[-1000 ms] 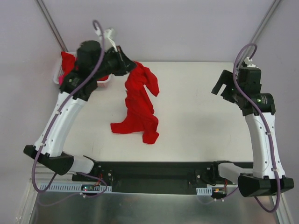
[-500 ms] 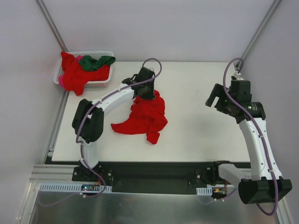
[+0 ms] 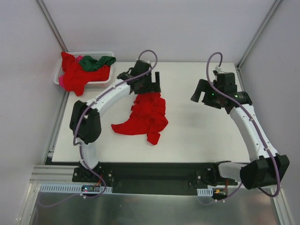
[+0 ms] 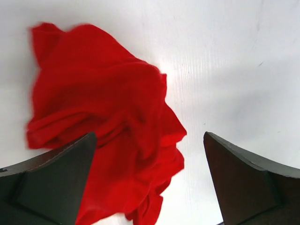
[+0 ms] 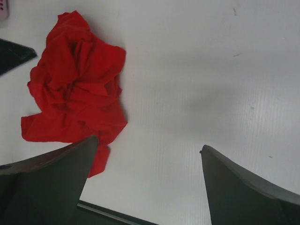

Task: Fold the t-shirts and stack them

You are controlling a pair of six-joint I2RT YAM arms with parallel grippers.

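Observation:
A crumpled bright red t-shirt lies in a heap on the white table, left of centre. My left gripper hovers just over its far edge, open, with nothing between the fingers. In the left wrist view the red t-shirt lies loose below my left gripper. My right gripper is open above bare table to the right of the heap. Its wrist view shows the red t-shirt off to the left of my right gripper. Another red t-shirt and a dark green one fill the basket.
The white lattice basket stands at the table's far left corner, with red cloth spilling over its near rim. The dark front rail carrying both arm bases runs along the near edge. A metal frame post rises at the far right.
My left arm swung from the basket to the table's middle, lowered the hanging red t-shirt into a heap, and opened, letting it go. My right arm moved left toward the centre.

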